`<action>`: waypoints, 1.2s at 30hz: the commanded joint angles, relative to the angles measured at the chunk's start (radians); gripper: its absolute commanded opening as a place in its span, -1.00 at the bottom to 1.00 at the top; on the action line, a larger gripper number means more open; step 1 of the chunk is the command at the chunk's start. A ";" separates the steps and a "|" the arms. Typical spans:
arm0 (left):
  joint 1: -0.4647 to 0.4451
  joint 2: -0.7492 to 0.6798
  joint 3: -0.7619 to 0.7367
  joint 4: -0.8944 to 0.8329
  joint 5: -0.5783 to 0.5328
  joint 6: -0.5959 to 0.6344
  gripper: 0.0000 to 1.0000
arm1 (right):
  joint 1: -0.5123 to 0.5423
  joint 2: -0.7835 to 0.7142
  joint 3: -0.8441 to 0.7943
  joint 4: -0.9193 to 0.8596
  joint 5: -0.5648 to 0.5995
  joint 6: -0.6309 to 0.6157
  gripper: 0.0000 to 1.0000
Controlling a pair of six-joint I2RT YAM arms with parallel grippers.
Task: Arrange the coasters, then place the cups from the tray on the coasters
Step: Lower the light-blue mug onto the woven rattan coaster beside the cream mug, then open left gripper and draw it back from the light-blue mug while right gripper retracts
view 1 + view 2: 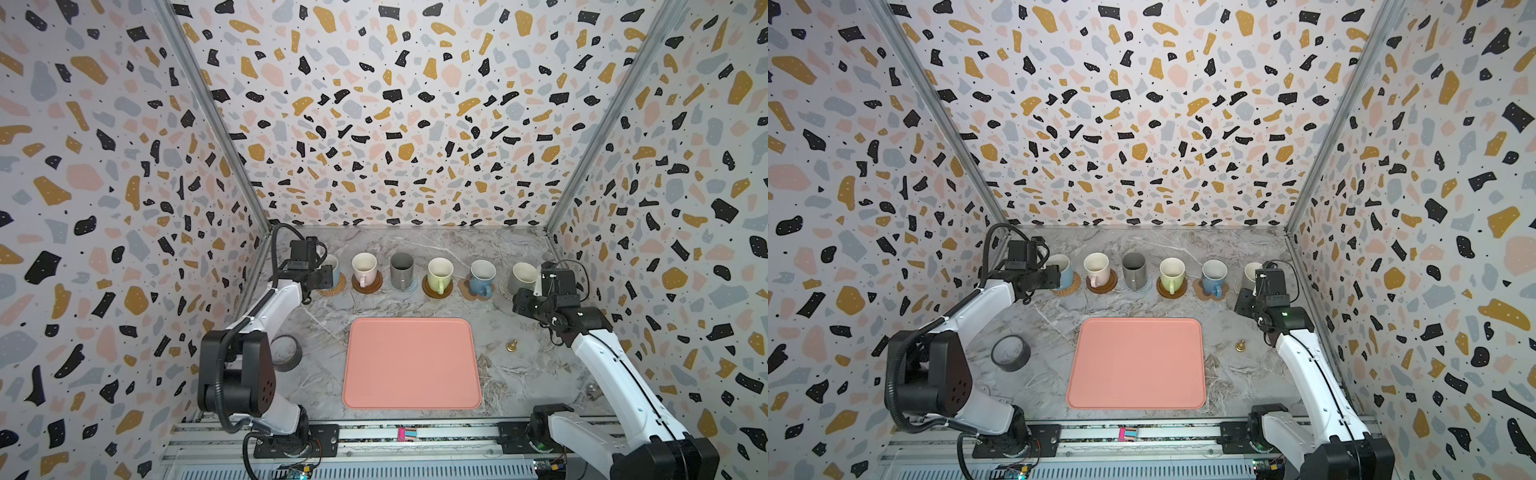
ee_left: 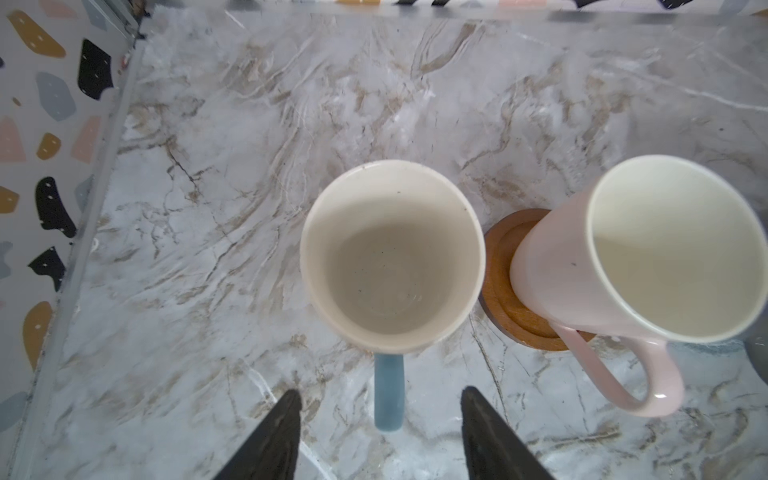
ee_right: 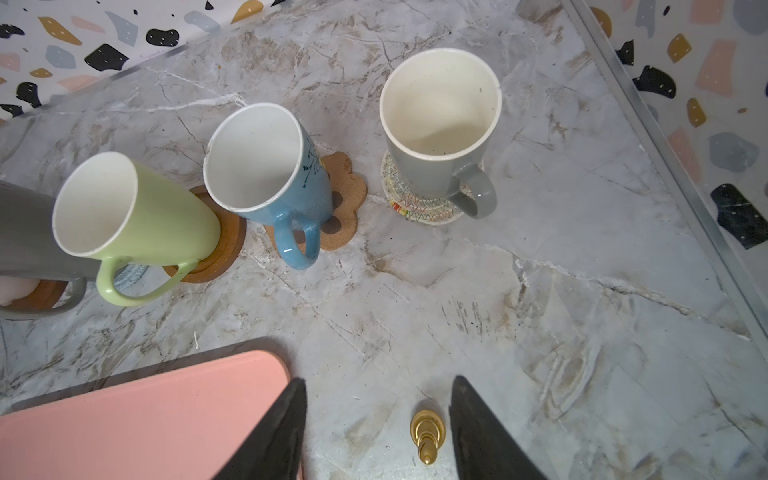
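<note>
The left claw [image 2: 380, 390] is hanging spread around the handle of the blue cup [image 2: 392, 257], pinching nothing. The cup is sitting on the tan coaster [image 1: 1068, 290]. The claw should be backing away straight, bumping nothing.

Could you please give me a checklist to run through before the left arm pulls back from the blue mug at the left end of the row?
1. The left gripper is free of the handle of the leftmost blue mug: ok; jaws apart on either side, not touching.
2. That mug sits on the tan woven coaster: ok in a top view; centring cannot tell, partly hidden.
3. The pink mug, dark grey mug, green mug, other blue mug and light grey mug each stand on a coaster: ok.
4. The tray holds no cups: ok.
5. The right gripper is open and empty: ok; a small brass piece lies on the table below it.
</note>
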 commanded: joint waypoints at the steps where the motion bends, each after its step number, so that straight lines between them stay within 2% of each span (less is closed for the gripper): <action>1: 0.006 -0.087 -0.054 0.068 0.021 -0.040 0.40 | -0.006 -0.020 0.000 0.013 0.032 -0.013 0.14; 6: 0.005 -0.210 -0.112 0.111 0.012 -0.070 0.50 | -0.006 -0.041 -0.015 0.069 0.060 -0.030 0.15; 8: 0.006 -0.260 -0.137 0.128 0.009 -0.082 0.68 | -0.006 -0.055 -0.030 0.108 0.065 -0.038 0.18; 9: 0.006 -0.286 -0.153 0.141 0.009 -0.089 0.89 | -0.007 -0.063 -0.040 0.131 0.063 -0.047 0.22; 10: 0.006 -0.314 -0.171 0.154 0.006 -0.094 1.00 | -0.006 -0.070 -0.051 0.156 0.058 -0.054 0.29; 14: 0.006 -0.412 -0.246 0.228 -0.005 -0.106 0.99 | -0.008 -0.085 -0.098 0.239 0.064 -0.070 0.56; 17: 0.006 -0.461 -0.290 0.277 -0.030 -0.107 0.99 | -0.008 -0.089 -0.132 0.297 0.095 -0.085 0.95; 18: 0.006 -0.472 -0.304 0.291 -0.043 -0.108 0.99 | -0.008 -0.094 -0.148 0.324 0.110 -0.092 0.98; 23: 0.006 -0.508 -0.413 0.408 -0.114 -0.127 0.99 | -0.008 -0.161 -0.286 0.540 0.164 -0.147 0.98; 30: 0.006 -0.559 -0.693 0.791 -0.151 -0.149 0.99 | -0.007 -0.202 -0.504 0.868 0.172 -0.252 0.98; 36: 0.005 -0.503 -0.781 0.921 -0.221 -0.069 0.99 | -0.007 -0.173 -0.641 1.083 0.205 -0.288 0.97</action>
